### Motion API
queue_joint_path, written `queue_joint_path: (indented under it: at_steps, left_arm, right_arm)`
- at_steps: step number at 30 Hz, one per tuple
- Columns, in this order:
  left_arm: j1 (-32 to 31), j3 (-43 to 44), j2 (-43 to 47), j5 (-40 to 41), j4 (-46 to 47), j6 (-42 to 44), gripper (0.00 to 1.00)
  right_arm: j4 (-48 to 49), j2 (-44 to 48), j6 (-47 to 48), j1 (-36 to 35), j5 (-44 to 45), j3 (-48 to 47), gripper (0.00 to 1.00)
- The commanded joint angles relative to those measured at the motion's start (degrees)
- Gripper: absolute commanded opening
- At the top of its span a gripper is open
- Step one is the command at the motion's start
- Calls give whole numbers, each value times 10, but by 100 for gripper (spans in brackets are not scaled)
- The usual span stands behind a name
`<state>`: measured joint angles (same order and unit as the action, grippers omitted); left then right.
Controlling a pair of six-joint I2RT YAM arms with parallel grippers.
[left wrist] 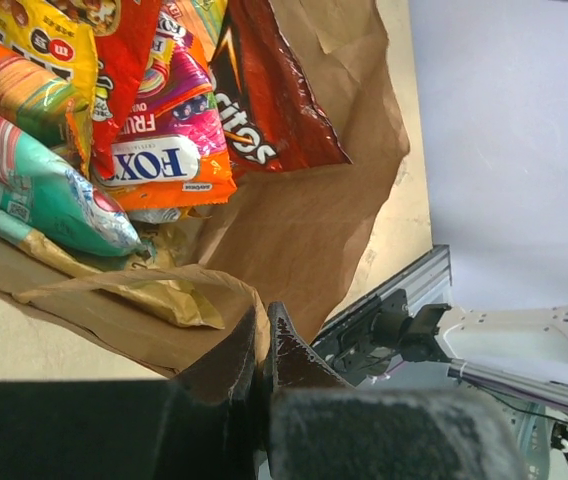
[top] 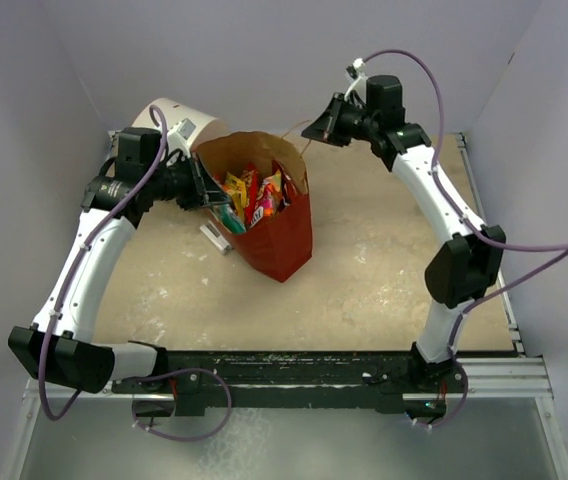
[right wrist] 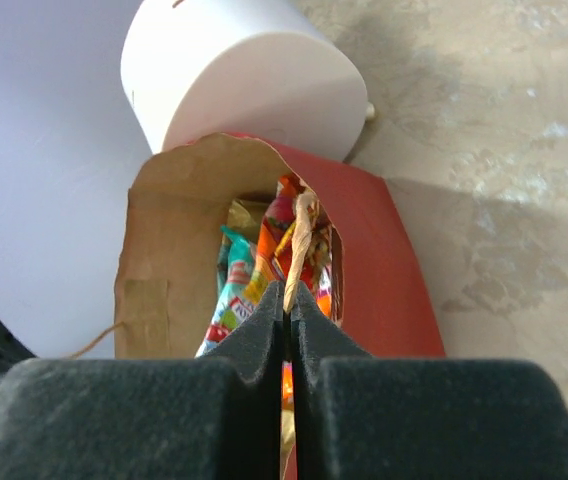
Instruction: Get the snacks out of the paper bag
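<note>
At the rim of the mid-table bag [top: 279,235], the left gripper [left wrist: 262,345] is pinched closed on brown paper. Beyond, the right gripper [right wrist: 286,300] is clamped on a string handle [right wrist: 302,235]. Pulling both gently apart should hold the mouth wide without tearing. Snacks [left wrist: 154,150] lie inside, reading "FOX", "FRUI", "itos".

In the left wrist view I read three prints. The orange packet [left wrist: 159,165] carries "FOX" in blue on a white band. Just above that, the same packet [left wrist: 176,90] shows "FRUI". At its 2 o'clock, the dark red packet [left wrist: 269,100] shows "itos". Other print is illegible.
</note>
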<state>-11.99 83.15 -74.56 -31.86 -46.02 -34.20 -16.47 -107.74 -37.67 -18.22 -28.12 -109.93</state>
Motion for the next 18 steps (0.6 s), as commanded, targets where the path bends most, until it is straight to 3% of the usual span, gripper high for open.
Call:
queue_joint_path:
  at_steps: [1, 8, 15, 18]
  left_arm:
    - [4, 32, 12, 11, 8, 9, 1]
    - [4, 37, 26, 58, -7, 3, 3]
    - [7, 43, 24, 99, -30, -6, 13]
    - [8, 47, 28, 108, -42, -20, 25]
  right_arm:
    - [9, 103, 5, 7, 17, 47, 0]
    - [-14, 204, 15, 6, 46, 133, 0]
    - [-12, 303, -28, 4, 44, 237, 0]
    - [-41, 329, -21, 4, 66, 240, 0]
